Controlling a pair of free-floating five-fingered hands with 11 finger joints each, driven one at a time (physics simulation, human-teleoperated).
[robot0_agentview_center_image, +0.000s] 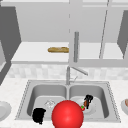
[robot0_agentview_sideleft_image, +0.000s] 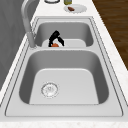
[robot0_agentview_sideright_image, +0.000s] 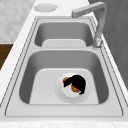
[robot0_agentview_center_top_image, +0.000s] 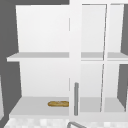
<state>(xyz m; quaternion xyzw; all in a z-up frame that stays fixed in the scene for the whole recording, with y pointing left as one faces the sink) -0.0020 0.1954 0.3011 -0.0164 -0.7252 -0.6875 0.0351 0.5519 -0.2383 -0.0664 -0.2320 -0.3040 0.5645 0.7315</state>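
Note:
My right hand (robot0_agentview_center_image: 88, 99) reaches down into the right basin over a white plate (robot0_agentview_center_image: 93, 110). In the left side view this hand (robot0_agentview_sideleft_image: 56, 39) has its fingers curled round an orange piece of food (robot0_agentview_sideleft_image: 55, 45). From the right, the same hand (robot0_agentview_sideright_image: 77, 83) covers most of the orange piece (robot0_agentview_sideright_image: 74, 89) on the plate (robot0_agentview_sideright_image: 62, 93). A small red and green bit (robot0_agentview_sideright_image: 65, 80) lies beside it. My left hand (robot0_agentview_center_image: 39, 115) hangs at the front edge of the left basin. A large red ball (robot0_agentview_center_image: 67, 114) sits low in the front view between the two hands.
The faucet (robot0_agentview_center_image: 68, 75) rises behind the divider of the double sink (robot0_agentview_center_image: 25, 100). A bread loaf (robot0_agentview_center_image: 58, 49) lies on the lower cabinet shelf (robot0_agentview_center_top_image: 30, 106), beside a door with a vertical handle (robot0_agentview_center_image: 76, 46). Plates stand on the counter at left (robot0_agentview_center_image: 3, 110) and right (robot0_agentview_sideleft_image: 75, 8).

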